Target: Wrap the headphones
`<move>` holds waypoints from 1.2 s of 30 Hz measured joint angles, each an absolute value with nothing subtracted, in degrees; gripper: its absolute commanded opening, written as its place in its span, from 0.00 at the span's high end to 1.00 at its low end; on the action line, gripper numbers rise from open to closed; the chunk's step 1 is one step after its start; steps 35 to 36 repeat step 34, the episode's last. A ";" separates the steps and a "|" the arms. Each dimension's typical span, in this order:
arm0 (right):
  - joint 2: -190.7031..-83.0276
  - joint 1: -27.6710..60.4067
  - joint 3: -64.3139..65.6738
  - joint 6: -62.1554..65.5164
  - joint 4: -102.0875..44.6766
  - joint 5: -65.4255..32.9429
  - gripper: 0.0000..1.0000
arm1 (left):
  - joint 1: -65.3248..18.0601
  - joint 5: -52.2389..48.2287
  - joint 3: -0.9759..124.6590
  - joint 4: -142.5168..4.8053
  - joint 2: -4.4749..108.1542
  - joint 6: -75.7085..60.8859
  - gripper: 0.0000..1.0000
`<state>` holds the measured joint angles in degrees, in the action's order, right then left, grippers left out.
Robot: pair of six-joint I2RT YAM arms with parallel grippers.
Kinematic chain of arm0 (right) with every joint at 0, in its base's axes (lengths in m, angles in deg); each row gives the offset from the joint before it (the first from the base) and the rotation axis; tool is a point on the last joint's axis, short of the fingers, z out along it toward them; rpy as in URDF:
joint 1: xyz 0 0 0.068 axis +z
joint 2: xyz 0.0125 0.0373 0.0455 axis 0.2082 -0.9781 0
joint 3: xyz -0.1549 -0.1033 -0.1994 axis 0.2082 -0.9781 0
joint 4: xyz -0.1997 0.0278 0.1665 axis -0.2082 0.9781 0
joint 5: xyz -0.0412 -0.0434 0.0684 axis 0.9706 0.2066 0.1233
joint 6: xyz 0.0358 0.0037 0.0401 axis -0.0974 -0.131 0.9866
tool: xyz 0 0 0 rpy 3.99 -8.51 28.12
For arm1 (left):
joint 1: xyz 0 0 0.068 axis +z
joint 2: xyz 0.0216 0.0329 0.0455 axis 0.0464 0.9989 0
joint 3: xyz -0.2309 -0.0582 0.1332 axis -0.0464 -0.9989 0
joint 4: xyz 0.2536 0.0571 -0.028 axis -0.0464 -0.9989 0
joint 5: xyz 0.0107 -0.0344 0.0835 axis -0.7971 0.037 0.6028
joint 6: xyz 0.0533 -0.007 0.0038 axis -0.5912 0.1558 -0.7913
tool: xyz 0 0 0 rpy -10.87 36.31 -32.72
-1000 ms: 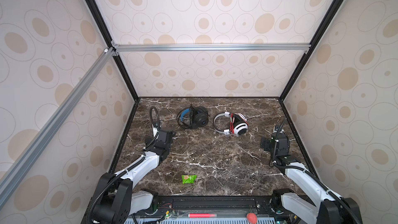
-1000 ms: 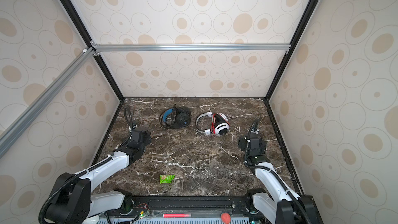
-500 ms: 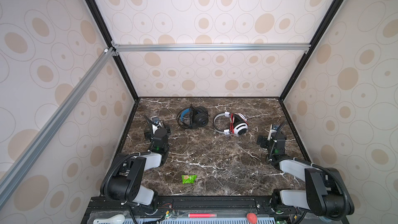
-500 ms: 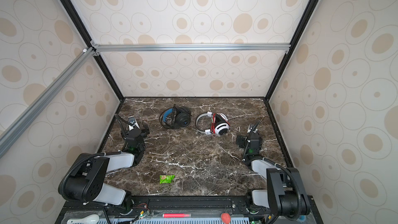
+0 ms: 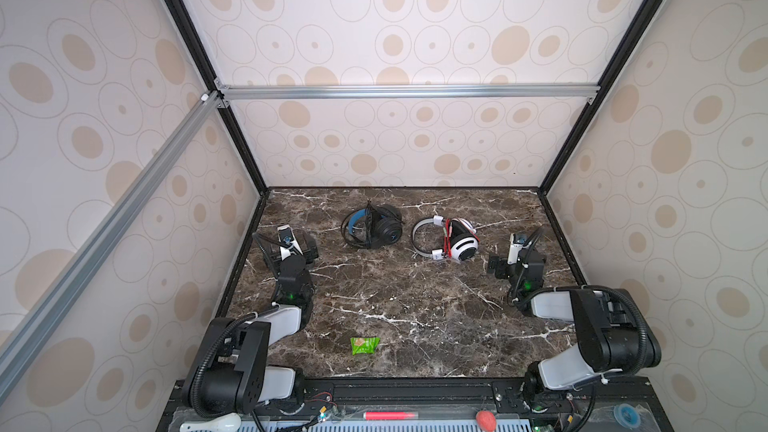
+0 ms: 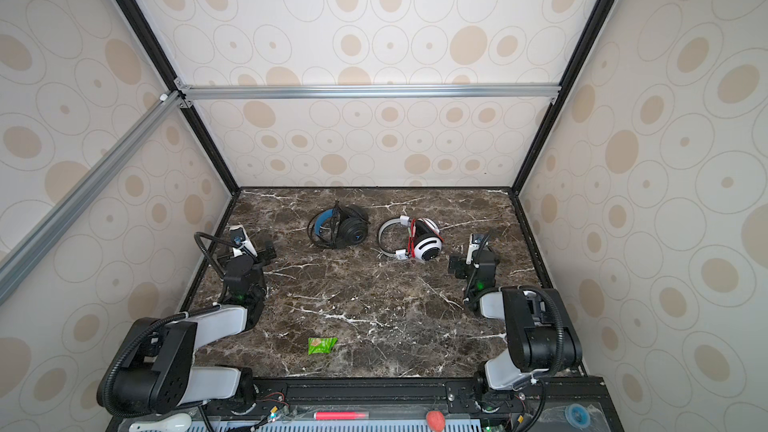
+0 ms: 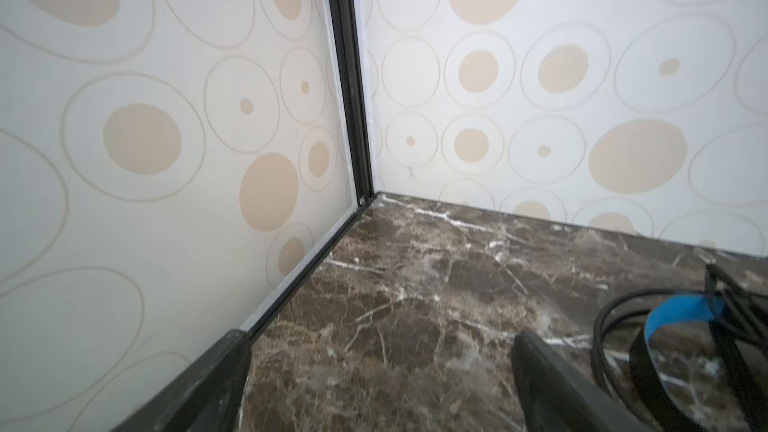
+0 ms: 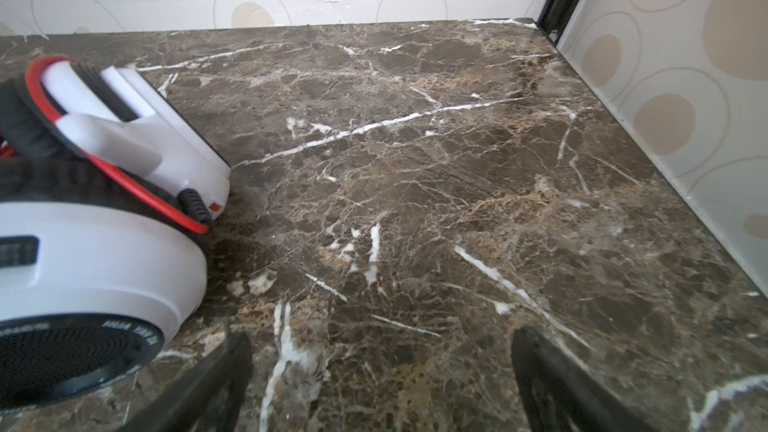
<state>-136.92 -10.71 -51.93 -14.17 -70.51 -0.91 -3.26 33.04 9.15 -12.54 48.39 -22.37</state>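
Your dark marble tabletop (image 5: 395,297) carries both headsets at far centre: black headset (image 5: 384,228) left, white headset (image 5: 463,245) right, each lying left-to-right with headband (image 5: 351,223) pointing left. Your left gripper (image 7: 382,388) and right gripper (image 8: 374,384) stand wide, holding nothing.

Black headphones (image 5: 376,228), blue inner headband, thin black cable wound across them, lie flat toward the table's far edge. White headphones (image 5: 451,238), black cushions, red cable, lie just beside, apart.
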 measured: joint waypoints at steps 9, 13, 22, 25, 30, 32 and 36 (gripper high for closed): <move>-136.92 -10.41 -51.43 -15.24 -70.53 -1.52 0.00 | -3.17 28.01 4.41 -10.86 45.68 -23.29 0.02; -136.92 -10.41 -51.43 -15.29 -70.53 -1.52 0.00 | -3.10 26.39 1.63 -4.72 52.13 -23.29 0.02; -136.92 -10.26 -51.40 -15.44 -70.51 -1.50 0.00 | -1.46 22.17 1.46 1.38 60.52 -23.00 0.02; -136.92 -10.17 -51.38 -15.44 -70.51 -1.50 0.00 | -1.46 21.78 1.46 2.49 60.52 -22.98 0.02; -136.92 -10.15 -51.38 -15.44 -70.51 -1.50 0.00 | -1.46 21.54 1.46 3.06 60.52 -22.96 0.02; -136.92 -10.15 -51.38 -15.44 -70.51 -1.50 0.00 | -1.44 21.39 1.50 3.02 60.52 -22.96 0.02; -136.92 -10.15 -51.38 -15.44 -70.51 -1.50 0.00 | -1.44 21.28 1.50 3.08 60.52 -22.96 0.02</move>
